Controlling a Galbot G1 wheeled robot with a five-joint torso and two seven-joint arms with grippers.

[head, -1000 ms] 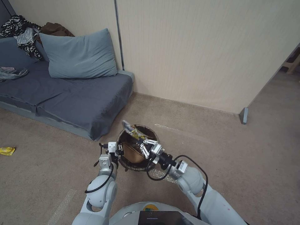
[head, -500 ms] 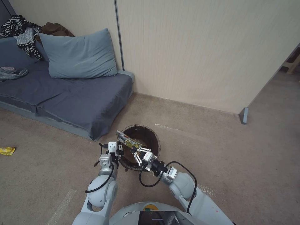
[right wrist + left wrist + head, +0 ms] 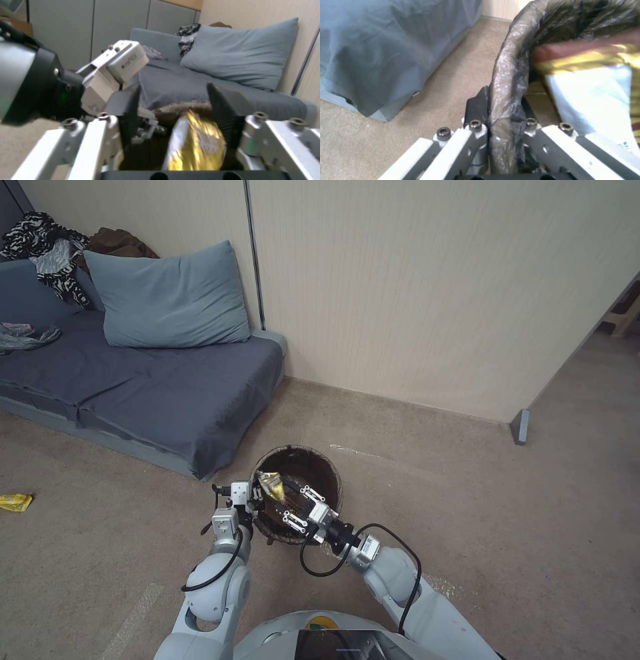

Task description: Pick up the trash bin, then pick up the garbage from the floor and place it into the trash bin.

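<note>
Dark brown liner plastic folds over the rim of the trash bin (image 3: 297, 495), which sits at lower centre of the head view, on the tan carpet floor (image 3: 467, 500). Nearest the camera, the two grey-white arms rise from the bottom edge toward it. The left tool (image 3: 252, 508) is at the bin's left rim, and the left wrist view shows its dark fingers (image 3: 476, 107) closed on that lined rim, one outside and one inside. The right tool (image 3: 293, 503) reaches over the mouth of the bin from the lower right. In the right wrist view its ribbed black fingers (image 3: 224, 110) stand spread, with a gold foil snack wrapper (image 3: 196, 142) lying between them; whether the pads still press it cannot be told. In the head view the wrapper (image 3: 272, 485) lies inside the bin's opening near the left rim, and in the left wrist view it shows as gold and white against the liner (image 3: 506, 82).

Farther off, at the left edge of the head view, a small yellow wrapper (image 3: 13, 502) lies on the floor. Beyond the bin, a low grey-blue sofa (image 3: 153, 393) fills the upper left, with a grey-blue pillow (image 3: 167, 297) against the pale wall and black-and-white patterned clothing (image 3: 40, 250) in the upper left corner.
</note>
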